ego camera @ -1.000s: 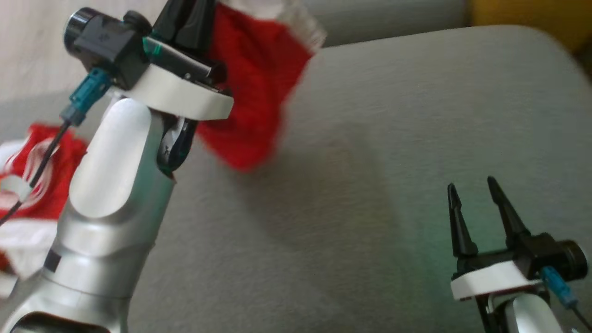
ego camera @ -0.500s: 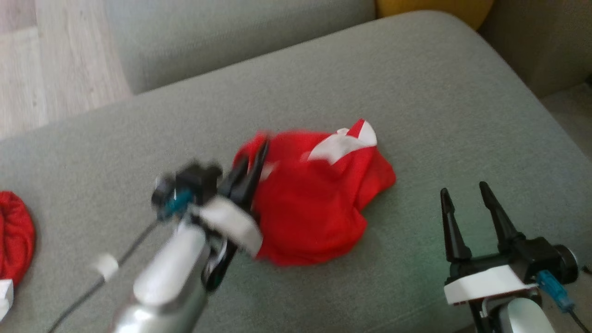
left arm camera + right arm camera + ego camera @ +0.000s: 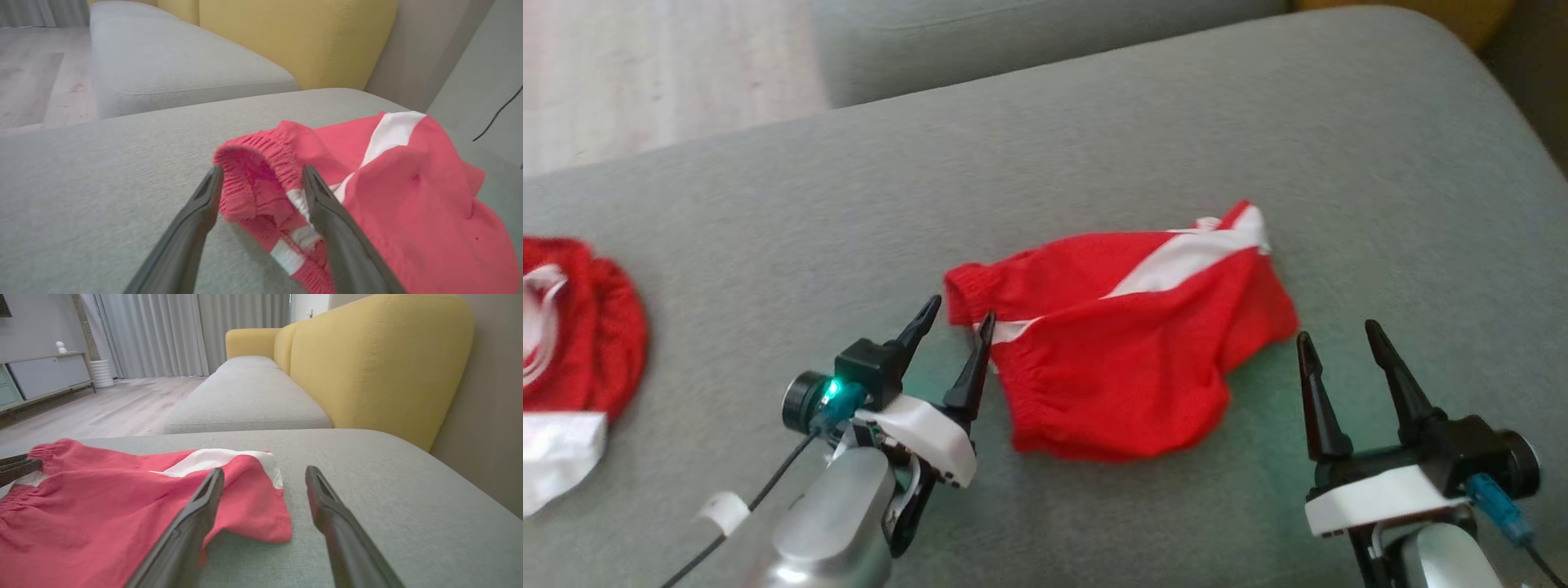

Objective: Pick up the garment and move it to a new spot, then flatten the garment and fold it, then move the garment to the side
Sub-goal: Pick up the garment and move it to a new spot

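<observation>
At centre of grey cushion (image 3: 1094, 147): red garment (image 3: 1127, 359) with white stripe, lying loosely spread and rumpled, unfolded. At its left end, elastic waistband (image 3: 261, 143) sitting between fingers of left gripper (image 3: 961, 309); jaws wide apart, not clamped on cloth, holding nothing. Just beside right edge of garment: right gripper (image 3: 1338, 331), jaws equally wide, empty, fingers low over cushion. Well apart, at far left of cushion: second red-and-white cloth (image 3: 580, 327). Beyond cushion: yellow backrest (image 3: 380, 363) and pale wood floor (image 3: 645, 73).
</observation>
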